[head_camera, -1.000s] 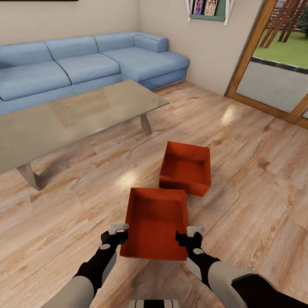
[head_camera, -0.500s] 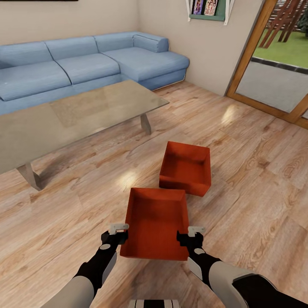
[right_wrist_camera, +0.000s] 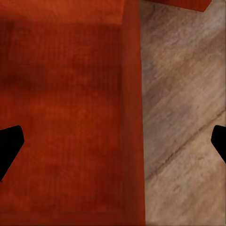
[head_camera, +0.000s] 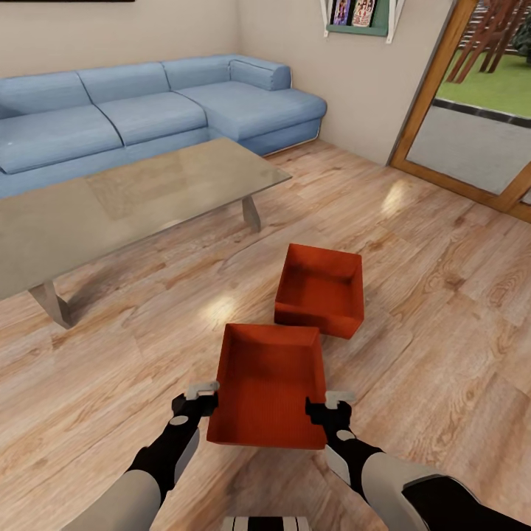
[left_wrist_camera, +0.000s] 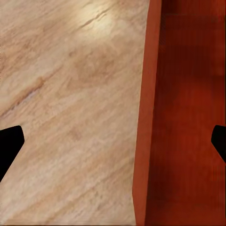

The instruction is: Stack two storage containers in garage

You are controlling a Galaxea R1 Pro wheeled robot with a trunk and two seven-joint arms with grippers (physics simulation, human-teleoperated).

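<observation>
Two red-orange storage containers sit on the living room's wood-plank floor. The nearer container (head_camera: 269, 383) lies just ahead of me, and the other (head_camera: 321, 289) sits beyond it to the right, close by but apart. My left gripper (head_camera: 198, 402) is open at the near container's left wall. My right gripper (head_camera: 333, 409) is open at its right wall. In the left wrist view the container (left_wrist_camera: 188, 117) has its wall standing between the spread fingers of the gripper (left_wrist_camera: 113, 143). The right wrist view shows the same for the container (right_wrist_camera: 66, 108) and the gripper (right_wrist_camera: 113, 143).
A glass-topped coffee table (head_camera: 110, 199) stands to the left ahead, with a blue sectional sofa (head_camera: 147, 110) behind it. A wood-framed glass door (head_camera: 472, 147) is at the right. A small shelf (head_camera: 358, 18) hangs on the far wall.
My left gripper has edged slightly forward along the near container's left wall. The right gripper has barely shifted. Both containers stay put.
</observation>
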